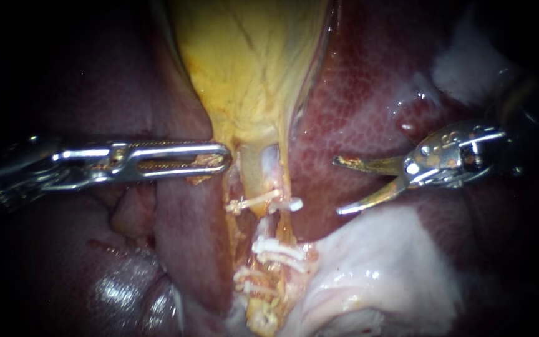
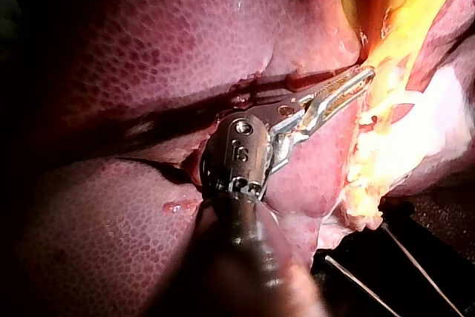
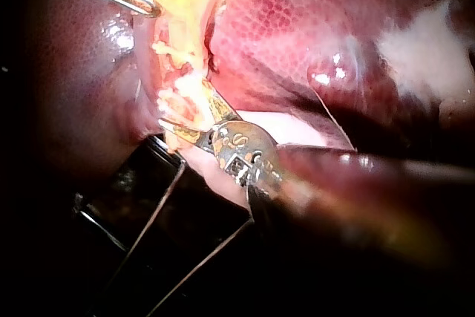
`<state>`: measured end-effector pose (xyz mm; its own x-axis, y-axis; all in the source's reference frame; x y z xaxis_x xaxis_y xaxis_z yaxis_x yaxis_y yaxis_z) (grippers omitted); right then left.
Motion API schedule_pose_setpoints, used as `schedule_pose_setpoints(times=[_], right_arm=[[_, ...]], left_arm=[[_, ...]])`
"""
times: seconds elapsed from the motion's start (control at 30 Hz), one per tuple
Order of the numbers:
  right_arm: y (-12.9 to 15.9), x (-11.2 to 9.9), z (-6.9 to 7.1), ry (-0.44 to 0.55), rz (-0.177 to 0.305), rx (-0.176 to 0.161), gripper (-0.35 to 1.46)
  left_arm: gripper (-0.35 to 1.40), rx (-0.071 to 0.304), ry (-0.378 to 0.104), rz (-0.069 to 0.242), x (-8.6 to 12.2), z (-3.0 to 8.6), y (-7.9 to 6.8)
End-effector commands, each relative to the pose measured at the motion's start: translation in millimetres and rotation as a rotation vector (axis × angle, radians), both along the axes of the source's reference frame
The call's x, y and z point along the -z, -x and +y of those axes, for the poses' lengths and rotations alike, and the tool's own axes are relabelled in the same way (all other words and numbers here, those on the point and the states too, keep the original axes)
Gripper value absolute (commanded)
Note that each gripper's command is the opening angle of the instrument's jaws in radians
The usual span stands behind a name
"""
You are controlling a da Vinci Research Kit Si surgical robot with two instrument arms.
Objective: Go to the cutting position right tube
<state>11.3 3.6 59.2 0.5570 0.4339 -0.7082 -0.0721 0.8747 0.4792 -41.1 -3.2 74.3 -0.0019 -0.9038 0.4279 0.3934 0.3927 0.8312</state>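
Note:
The yellow gallbladder [image 1: 251,62] narrows downward into two tubes: a pale left tube [image 1: 264,167] and a thin yellowish right tube [image 1: 285,184]. White clips cross them, two high [image 1: 263,201] and several lower [image 1: 277,249]. My left instrument [image 1: 219,159] comes in flat from the left, its long slotted jaws shut on the gallbladder's lower left edge, as in the left wrist view [image 2: 355,83]. My right instrument [image 1: 338,186] has curved blades standing open. It lies over the liver, to the right of the right tube and clear of it. The right wrist view shows its blades [image 3: 189,116] near the clipped tissue.
Dark red liver [image 1: 369,93] surrounds the gallbladder on both sides. A pale glistening fold of tissue [image 1: 382,262] lies below my right instrument. A whitish patch [image 1: 463,75] sits above it. Thin wires [image 3: 171,206] cross a dark base under the specimen.

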Motion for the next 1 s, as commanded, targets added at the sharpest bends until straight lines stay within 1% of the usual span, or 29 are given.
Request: schedule_pose_setpoints(times=[0.03,0.07,0.13,0.17,0.2,0.23,0.27,0.3,0.33,0.37,0.43,0.5,0.53,0.57,0.63,0.7,0.8,0.9,1.0], right_arm=[[0.0,0.0,0.0,-0.001,0.000,-0.001,1.43],[0.0,0.0,0.0,-0.001,0.000,-0.001,1.43],[0.0,-0.1,0.0,0.000,0.000,-0.002,1.43],[0.0,-0.2,0.0,0.000,0.000,-0.002,1.43],[0.0,-0.3,-0.1,0.001,-0.001,-0.002,1.43],[-0.1,-0.6,-0.2,0.003,-0.001,-0.002,1.43],[-0.3,-1.2,-0.6,0.005,-0.002,0.001,1.43],[-0.5,-1.7,-0.8,0.005,0.001,0.004,1.43],[-0.7,-2.3,-1.2,0.002,0.001,0.015,1.43],[-0.9,-3.0,-1.6,-0.008,-0.001,0.016,1.43],[-1.6,-4.8,-2.6,-0.033,-0.010,0.022,1.43],[-2.3,-6.8,-3.8,-0.057,-0.028,0.036,1.43],[-2.6,-7.7,-4.3,-0.068,-0.036,0.034,1.43],[-3.0,-8.9,-4.9,-0.079,-0.036,0.040,1.43],[-3.5,-10.7,-5.8,-0.101,-0.039,0.036,1.43],[-3.9,-12.3,-6.4,-0.120,-0.044,0.042,1.43],[-4.6,-14.9,-7.2,-0.150,-0.059,0.040,1.43],[-5.4,-16.6,-7.8,-0.168,-0.060,0.044,1.43],[-6.4,-17.8,-8.2,-0.183,-0.060,0.051,1.41]], left_arm=[[-0.35,0.001,-0.006,-0.003,0.0,0.0,0.0],[-0.35,0.001,-0.006,-0.003,0.0,0.0,0.0],[-0.35,-0.002,-0.010,-0.007,0.5,0.4,-0.4],[-0.35,-0.005,-0.013,-0.010,0.9,0.8,-0.9],[-0.35,-0.009,-0.020,-0.014,1.6,1.5,-1.6],[-0.35,-0.004,-0.023,-0.011,2.2,2.0,-2.2],[-0.35,0.002,-0.032,-0.006,2.9,2.5,-3.0],[-0.35,0.017,-0.032,-0.009,3.7,3.2,-3.9],[-0.35,0.023,-0.028,-0.010,4.3,3.6,-4.7],[-0.35,0.029,-0.024,-0.010,4.8,4.0,-5.4],[-0.35,0.042,-0.014,-0.009,5.7,4.7,-6.9],[-0.35,0.052,-0.009,-0.005,6.2,5.1,-8.0],[-0.35,0.057,-0.009,-0.005,6.3,5.2,-8.3],[-0.35,0.058,-0.009,-0.004,6.3,5.2,-8.6],[-0.35,0.059,-0.009,-0.003,6.3,5.1,-8.7],[-0.35,0.060,-0.008,-0.002,6.2,5.0,-8.6],[-0.35,0.061,-0.007,-0.001,6.2,4.8,-8.6],[-0.35,0.061,-0.007,-0.001,6.2,4.8,-8.6],[-0.35,0.060,-0.007,-0.001,6.2,4.8,-8.7]])
